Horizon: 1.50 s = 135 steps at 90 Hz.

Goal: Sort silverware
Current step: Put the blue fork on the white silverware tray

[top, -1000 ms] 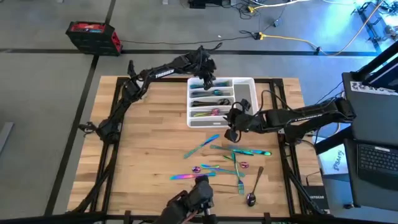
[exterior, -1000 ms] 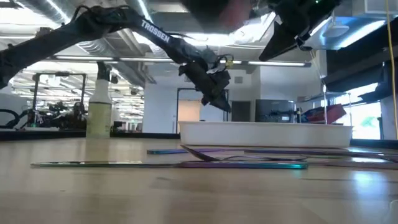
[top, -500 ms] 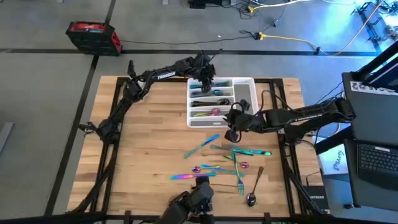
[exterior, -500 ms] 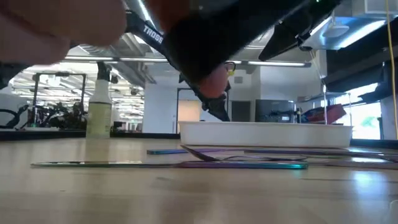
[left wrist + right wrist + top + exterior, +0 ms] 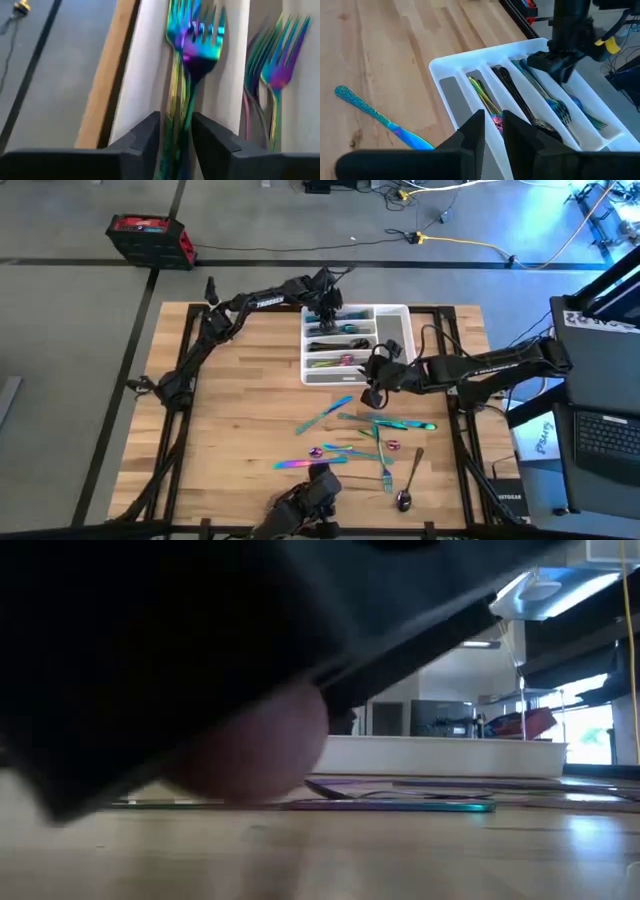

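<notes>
**A:** Silverware (image 5: 365,438) status?

**B:** Partly sorted. My left gripper (image 5: 325,304) is over the far compartment of the white tray (image 5: 405,311), right on the forks (image 5: 200,47) lying there. One fork handle runs straight under it. I can't tell whether I'm gripping it or have let go. The neighbouring compartments hold several pieces each. My right gripper (image 5: 373,392) hovers just beside the tray's near edge, closed on nothing.

**A:** What's left?

**B:** Roughly ten pieces loose on the table (image 5: 230,410), between the tray and the near edge. The dark spoon (image 5: 407,486) is toward the right of that scatter.

**A:** Materials?

**B:** Thin, glossy metal, iridescent teal, purple and pink, with slim handles lying flat on wood-block planks. The tray is smooth moulded plastic with straight divider walls. I expect the flat handles to be awkward to pinch.
</notes>
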Each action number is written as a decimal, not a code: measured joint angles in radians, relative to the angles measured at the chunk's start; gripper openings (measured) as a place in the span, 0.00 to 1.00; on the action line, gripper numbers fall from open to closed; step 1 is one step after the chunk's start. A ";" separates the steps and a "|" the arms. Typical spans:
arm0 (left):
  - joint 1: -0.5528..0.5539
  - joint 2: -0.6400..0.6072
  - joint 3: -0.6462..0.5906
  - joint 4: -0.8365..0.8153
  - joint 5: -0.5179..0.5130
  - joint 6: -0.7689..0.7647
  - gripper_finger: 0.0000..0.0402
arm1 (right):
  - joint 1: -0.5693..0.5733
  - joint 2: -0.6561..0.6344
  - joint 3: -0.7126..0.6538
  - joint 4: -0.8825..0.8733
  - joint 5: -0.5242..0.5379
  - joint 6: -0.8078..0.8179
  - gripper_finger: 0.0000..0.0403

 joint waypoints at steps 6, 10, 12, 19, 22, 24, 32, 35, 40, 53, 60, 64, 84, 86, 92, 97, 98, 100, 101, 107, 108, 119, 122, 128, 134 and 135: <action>0.005 0.004 0.000 0.003 0.007 -0.005 0.22 | 0.000 0.000 0.000 0.000 0.012 -0.001 0.13; 0.005 0.005 0.000 0.004 0.017 -0.008 0.21 | 0.000 0.000 0.000 0.000 0.017 -0.001 0.13; 0.005 0.006 0.000 0.004 0.022 -0.011 0.21 | 0.000 0.000 0.000 0.000 0.017 -0.001 0.13; 0.010 0.006 0.000 -0.002 0.032 -0.018 0.20 | 0.000 0.000 0.000 -0.001 0.029 -0.001 0.13; 0.011 0.006 0.000 -0.010 0.033 -0.018 0.20 | 0.000 0.000 0.000 -0.001 0.036 -0.001 0.13; 0.011 0.006 0.000 -0.015 0.032 -0.017 0.20 | 0.000 0.000 0.000 0.000 0.038 -0.001 0.13; 0.012 0.006 0.001 -0.030 0.031 -0.014 0.19 | 0.000 0.000 0.000 -0.001 0.042 -0.002 0.13; 0.012 0.006 0.002 -0.033 0.032 -0.014 0.18 | 0.000 0.000 0.000 -0.001 0.042 -0.001 0.13; 0.016 0.006 0.002 -0.035 0.034 -0.011 0.16 | 0.000 0.000 0.000 0.000 0.043 -0.001 0.13; 0.016 0.006 0.002 -0.045 0.038 -0.011 0.04 | 0.000 0.000 0.000 -0.001 0.043 -0.001 0.13; 0.019 0.006 0.002 -0.046 0.032 -0.015 0.02 | 0.000 0.000 0.000 -0.001 0.043 -0.001 0.13; 0.021 0.006 0.002 -0.046 0.034 -0.025 0.01 | 0.000 0.000 0.000 -0.001 0.043 -0.001 0.13; 0.038 -0.008 0.001 -0.050 0.129 -0.117 0.00 | 0.000 0.000 0.000 -0.002 0.043 -0.001 0.13; 0.039 -0.011 0.001 -0.048 0.134 -0.121 0.00 | 0.000 0.000 0.000 -0.001 0.042 -0.001 0.13; 0.039 -0.026 0.001 -0.053 0.152 -0.134 0.00 | 0.000 0.000 0.000 -0.001 0.042 -0.001 0.13; 0.037 -0.042 0.001 -0.050 0.159 -0.136 0.00 | 0.000 0.000 0.000 -0.002 0.041 -0.001 0.13; 0.037 -0.044 0.001 -0.051 0.160 -0.137 0.00 | 0.000 0.000 0.000 -0.001 0.040 -0.001 0.13; 0.037 -0.051 0.001 -0.051 0.161 -0.137 0.00 | 0.000 0.000 0.000 -0.002 0.038 -0.001 0.13; 0.037 -0.054 0.001 -0.050 0.162 -0.137 0.00 | 0.000 0.000 0.000 -0.002 0.037 -0.001 0.13; 0.035 -0.072 0.001 -0.040 0.165 -0.137 0.00 | 0.000 0.000 0.000 -0.001 0.033 0.000 0.13; 0.035 -0.076 0.001 -0.039 0.166 -0.137 0.00 | 0.000 0.000 0.000 -0.002 0.033 0.000 0.13; 0.034 -0.093 0.001 -0.043 0.167 -0.124 0.00 | 0.000 0.000 0.000 -0.002 0.025 0.000 0.13; 0.035 -0.093 0.001 -0.043 0.167 -0.120 0.00 | 0.000 0.000 0.000 -0.002 0.024 0.000 0.13; 0.035 -0.093 0.001 -0.047 0.166 -0.115 0.00 | 0.000 0.000 0.000 -0.002 0.021 0.000 0.13; 0.035 -0.093 0.001 -0.061 0.165 -0.100 0.00 | 0.000 0.000 0.000 -0.002 0.017 0.000 0.13; 0.035 -0.093 0.001 -0.063 0.165 -0.096 0.00 | 0.000 0.000 0.000 -0.002 0.017 0.000 0.13</action>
